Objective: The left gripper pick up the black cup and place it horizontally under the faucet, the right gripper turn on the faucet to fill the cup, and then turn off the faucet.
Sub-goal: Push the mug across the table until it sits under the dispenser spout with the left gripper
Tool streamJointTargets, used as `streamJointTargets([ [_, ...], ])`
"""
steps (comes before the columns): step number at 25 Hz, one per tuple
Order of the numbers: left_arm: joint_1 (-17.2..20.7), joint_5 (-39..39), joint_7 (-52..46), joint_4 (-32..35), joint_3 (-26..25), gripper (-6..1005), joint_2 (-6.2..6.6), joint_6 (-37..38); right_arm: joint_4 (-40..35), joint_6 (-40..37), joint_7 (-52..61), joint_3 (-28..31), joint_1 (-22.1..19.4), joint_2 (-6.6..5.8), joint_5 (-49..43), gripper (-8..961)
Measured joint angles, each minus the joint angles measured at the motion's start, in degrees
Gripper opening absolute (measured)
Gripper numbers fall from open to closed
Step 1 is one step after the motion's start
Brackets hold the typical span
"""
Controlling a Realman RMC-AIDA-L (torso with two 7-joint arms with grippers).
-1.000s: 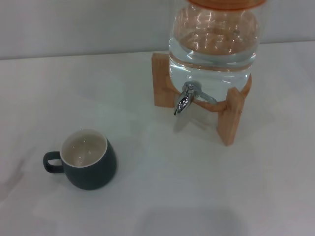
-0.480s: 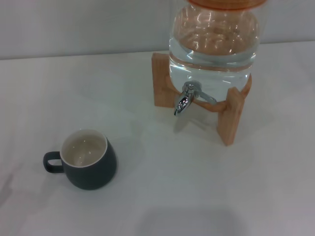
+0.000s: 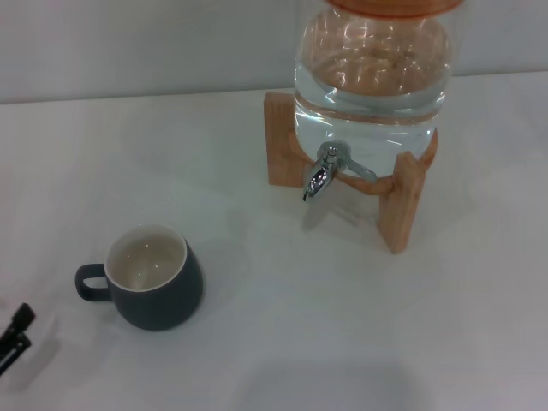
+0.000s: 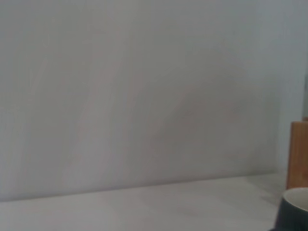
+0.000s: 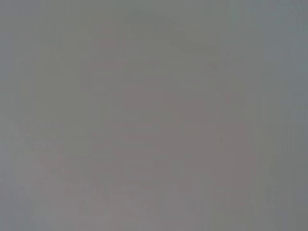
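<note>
A: What sits at the back right of the counter [image 3: 282,342]?
B: A clear glass jar [image 3: 372,77], holding water to about its middle, with an orange band at the top edge of the head view
A: What carries it?
B: A wooden stand [image 3: 402,201] of crossed light-brown slats; one upright of it shows in the left wrist view too
A: And behind?
B: A plain pale wall [image 3: 128,43]; the counter itself is white and smooth

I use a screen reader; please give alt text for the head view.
A black cup stands upright on a white table, away from the faucet of a glass water jar. The left gripper shows at the edge.
</note>
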Motion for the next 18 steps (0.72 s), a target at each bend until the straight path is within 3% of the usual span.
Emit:
streamJointTargets([
  [18,-1.2,0.1,0.8,-2.8,1.9,862,-0.13,-1.9,0.1,-0.1,0.0,-0.2,0.3,-0.67,0.0,843],
])
